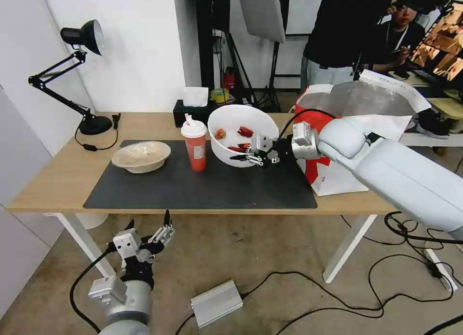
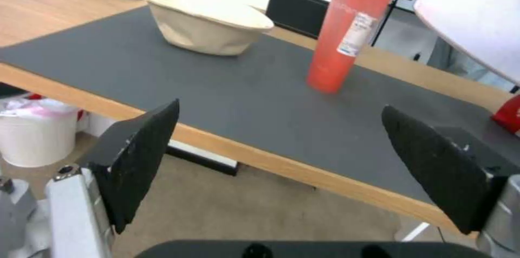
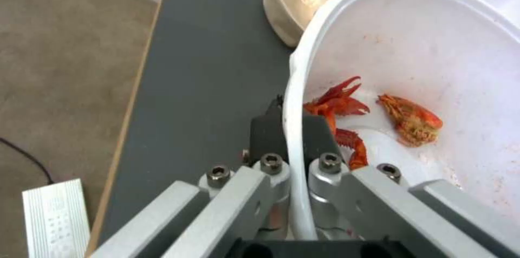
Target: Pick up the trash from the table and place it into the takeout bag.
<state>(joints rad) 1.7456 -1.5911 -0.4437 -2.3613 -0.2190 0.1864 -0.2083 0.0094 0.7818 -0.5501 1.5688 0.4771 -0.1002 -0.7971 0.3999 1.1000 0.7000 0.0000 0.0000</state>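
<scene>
now right gripper (image 1: pixel 251 157) pinches tilted white bowl's (image 1: pixel 236 120) rim (left gripper (image 1: pixel 152 229) agape in front of table edge (image 1: pixel 193 210))

Counting what's sitting around here: two bowls, one white bowl (image 1: pixel 239 127) and one beige bowl (image 1: pixel 141 156), one red cup (image 1: pixel 194 144), one takeout bag (image 1: pixel 337 146), one lamp (image 1: pixel 79 74), one tissue box (image 1: pixel 193 110), and two end effectors showing.

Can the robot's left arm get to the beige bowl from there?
Probably yes: the open left gripper hangs in front of the light-wood table edge, and nothing stands between that edge and the shallow beige bowl.
</scene>
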